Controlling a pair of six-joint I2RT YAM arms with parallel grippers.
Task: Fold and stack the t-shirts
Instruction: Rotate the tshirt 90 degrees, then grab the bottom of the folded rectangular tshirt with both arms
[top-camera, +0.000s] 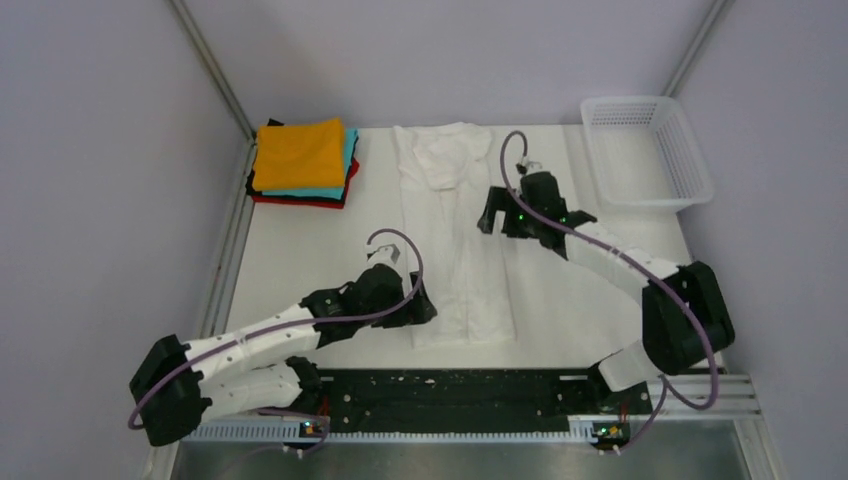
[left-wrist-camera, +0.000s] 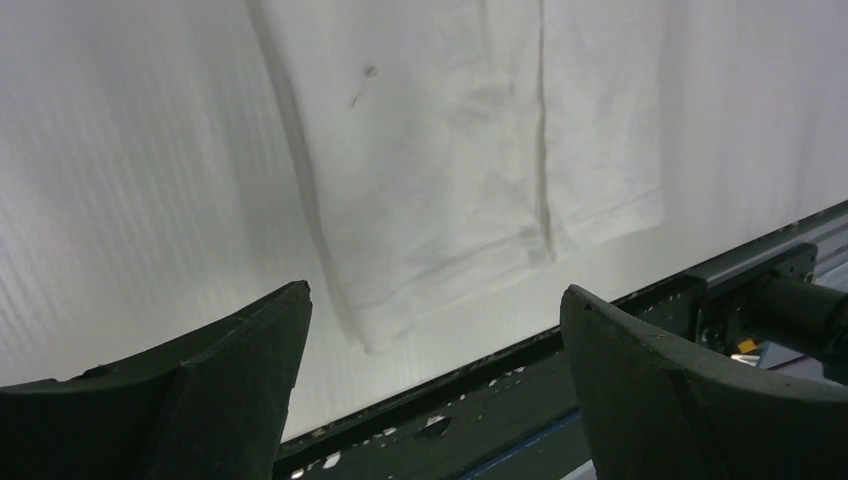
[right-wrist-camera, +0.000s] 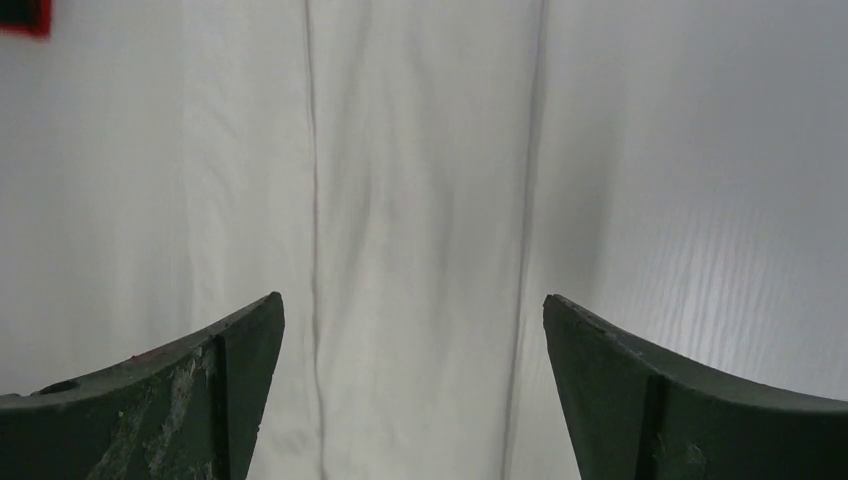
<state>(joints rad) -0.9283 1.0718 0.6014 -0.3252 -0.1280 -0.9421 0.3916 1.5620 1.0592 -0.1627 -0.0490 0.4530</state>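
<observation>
Right wrist: right gripper (right-wrist-camera: 412, 296) spread over white t-shirt (right-wrist-camera: 420, 180) (left gripper (left-wrist-camera: 434, 288) spread too).

White t-shirt (top-camera: 455, 240): plain and wrinkled, folded lengthwise into a long narrow strip.
Pose: laid flat down the middle of the tabletop (top-camera: 300, 260), with the collar end at the far edge and the hem toward the near edge.
Folded stack: four squares are piled at the far left corner, apart from the white t-shirt.
Orange t-shirt (top-camera: 300, 152): on top.
Teal t-shirt (top-camera: 310, 192): directly beneath, only its edges shown.
Red t-shirt (top-camera: 300, 202): under the teal.
Black t-shirt (top-camera: 251, 185): glimpsed at the stack's left edge.
</observation>
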